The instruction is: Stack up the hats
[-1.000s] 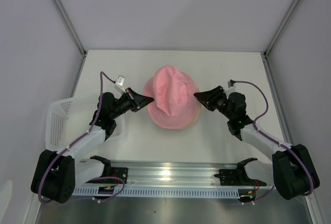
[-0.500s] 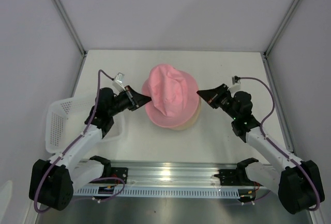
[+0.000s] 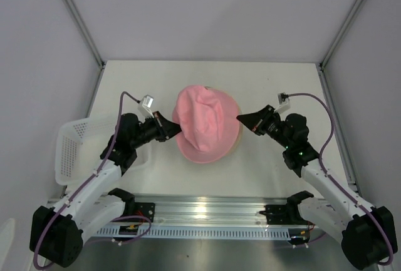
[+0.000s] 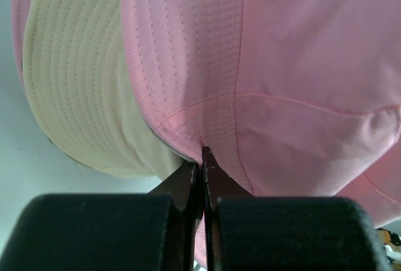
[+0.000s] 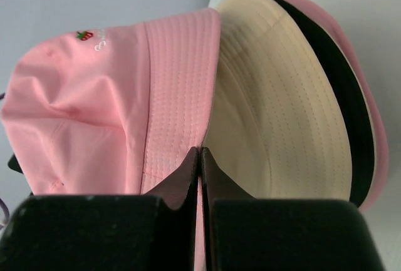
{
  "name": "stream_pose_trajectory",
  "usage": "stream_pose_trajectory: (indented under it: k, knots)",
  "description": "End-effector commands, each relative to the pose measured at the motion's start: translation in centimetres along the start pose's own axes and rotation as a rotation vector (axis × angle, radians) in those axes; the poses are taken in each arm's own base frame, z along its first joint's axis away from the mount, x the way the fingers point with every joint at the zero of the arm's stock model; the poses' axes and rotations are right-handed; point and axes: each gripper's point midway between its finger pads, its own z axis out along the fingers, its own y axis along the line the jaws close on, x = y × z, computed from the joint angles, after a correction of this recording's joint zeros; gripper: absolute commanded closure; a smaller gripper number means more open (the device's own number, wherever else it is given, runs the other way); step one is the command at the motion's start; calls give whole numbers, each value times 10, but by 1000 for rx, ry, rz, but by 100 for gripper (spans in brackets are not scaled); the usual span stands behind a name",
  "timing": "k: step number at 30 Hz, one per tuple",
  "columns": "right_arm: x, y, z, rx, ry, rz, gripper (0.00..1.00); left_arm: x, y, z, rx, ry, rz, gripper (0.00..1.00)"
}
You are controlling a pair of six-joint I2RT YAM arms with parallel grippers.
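Viewing from above: pink hat (image 3: 207,124) sits over the stack at the centre of the tabletop (image 3: 282,83), between both arms. Left wrist: left pincer (image 4: 202,158) clenched on its left brim, beige hat (image 4: 75,83) alongside. Right wrist: right pincer (image 5: 199,157) clenched on its right brim; black hat (image 5: 341,89) under the beige.

Left arm (image 3: 94,183): reaches forward and inward from its base, wrist turned toward centre; left gripper (image 3: 177,128): fingers pressed together, pinching the brim of the pink hat (image 3: 207,121); right arm (image 3: 326,180): mirrored pose, reaching forward and inward; right gripper (image 3: 240,118): fingers pressed together on the opposite brim edge.
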Motion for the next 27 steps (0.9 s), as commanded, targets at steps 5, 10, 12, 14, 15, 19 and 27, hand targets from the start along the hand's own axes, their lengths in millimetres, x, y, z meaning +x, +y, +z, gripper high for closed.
stream_pose_trajectory:
  k: [5,10,12,14,15,19,27]
  knots:
    - [9,-7,-7,34,9,-127,100,5,31,-1,-118,-89,77,99]
    - [19,-51,-1,174,8,-112,100,9,64,7,-220,-112,38,99]
    - [21,-73,4,245,7,-106,100,16,72,15,-233,-73,21,99]
    - [24,-91,8,301,21,-96,100,14,70,25,-218,-53,21,99]
    - [25,-95,9,312,26,-88,100,12,65,28,-200,-44,22,99]
    - [14,-104,13,332,12,-53,100,7,59,33,-175,-37,38,99]
    - [-29,-58,5,271,-90,-151,100,-17,30,22,-112,-116,101,98]
